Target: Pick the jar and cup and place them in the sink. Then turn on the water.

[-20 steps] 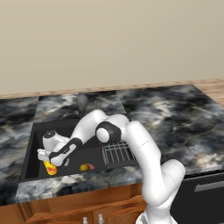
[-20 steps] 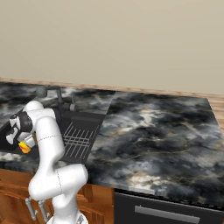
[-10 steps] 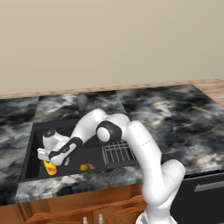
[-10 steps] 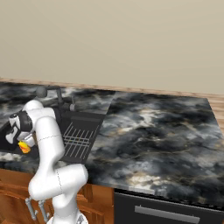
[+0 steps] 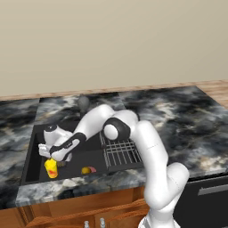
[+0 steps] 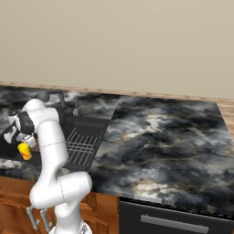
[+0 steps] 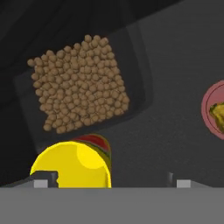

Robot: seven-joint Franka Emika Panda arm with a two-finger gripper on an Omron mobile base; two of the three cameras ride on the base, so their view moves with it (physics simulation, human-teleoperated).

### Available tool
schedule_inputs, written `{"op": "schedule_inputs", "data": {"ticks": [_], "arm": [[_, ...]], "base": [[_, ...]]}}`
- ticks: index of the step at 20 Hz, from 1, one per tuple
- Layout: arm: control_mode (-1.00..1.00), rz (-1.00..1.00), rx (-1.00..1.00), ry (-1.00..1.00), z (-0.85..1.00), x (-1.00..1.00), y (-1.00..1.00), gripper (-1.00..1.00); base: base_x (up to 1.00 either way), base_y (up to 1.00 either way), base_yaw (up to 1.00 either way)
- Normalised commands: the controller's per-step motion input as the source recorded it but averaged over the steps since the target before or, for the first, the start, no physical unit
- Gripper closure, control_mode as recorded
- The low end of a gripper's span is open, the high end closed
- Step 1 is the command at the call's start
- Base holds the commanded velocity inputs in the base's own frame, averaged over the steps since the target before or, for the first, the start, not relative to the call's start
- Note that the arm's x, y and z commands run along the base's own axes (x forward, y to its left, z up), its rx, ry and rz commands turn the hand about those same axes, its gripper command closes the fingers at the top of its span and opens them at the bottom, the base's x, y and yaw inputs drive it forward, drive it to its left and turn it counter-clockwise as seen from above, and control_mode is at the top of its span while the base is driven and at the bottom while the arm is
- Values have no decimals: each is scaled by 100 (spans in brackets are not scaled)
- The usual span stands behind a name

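The yellow cup [image 5: 51, 168] with its red mark stands upright on the floor of the black sink [image 5: 94, 156], near the front left corner. My gripper [image 5: 52, 159] hangs just above it, open. In the hand view the cup [image 7: 72, 166] reaches under the left one of the widely spread fingertips [image 7: 43, 179] and is free of the right one. Just beyond it stands the jar [image 7: 78, 83], brown and grainy inside dark glassy walls, also on the sink floor. From the right base view the cup [image 6: 24, 151] shows below the hand [image 6: 16, 137].
A small yellow-and-pink round blob [image 5: 87, 169] lies on the sink floor right of the cup, and shows as the blob [image 7: 215, 113] in the hand view. A grey wire rack [image 5: 120, 153] covers the sink's right part. The faucet [image 5: 83, 103] stands behind the basin. Dark marbled counter [image 5: 178, 124] stretches to the right.
The gripper's fingers have spread wide and let go of the cup, which now stands on the sink floor. The arm has risen, lifting the hand off the cup.
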Motion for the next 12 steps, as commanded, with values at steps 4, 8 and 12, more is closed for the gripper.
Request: {"op": "schedule_inputs", "data": {"ticks": [4,8,12], "arm": [[-100,0,0,0,39,0,-17,-100],[-100,0,0,0,40,0,-21,-100],[-100,0,0,0,41,0,-23,-100]], "base": [[0,0,0],[0,0,0],[0,0,0]]}}
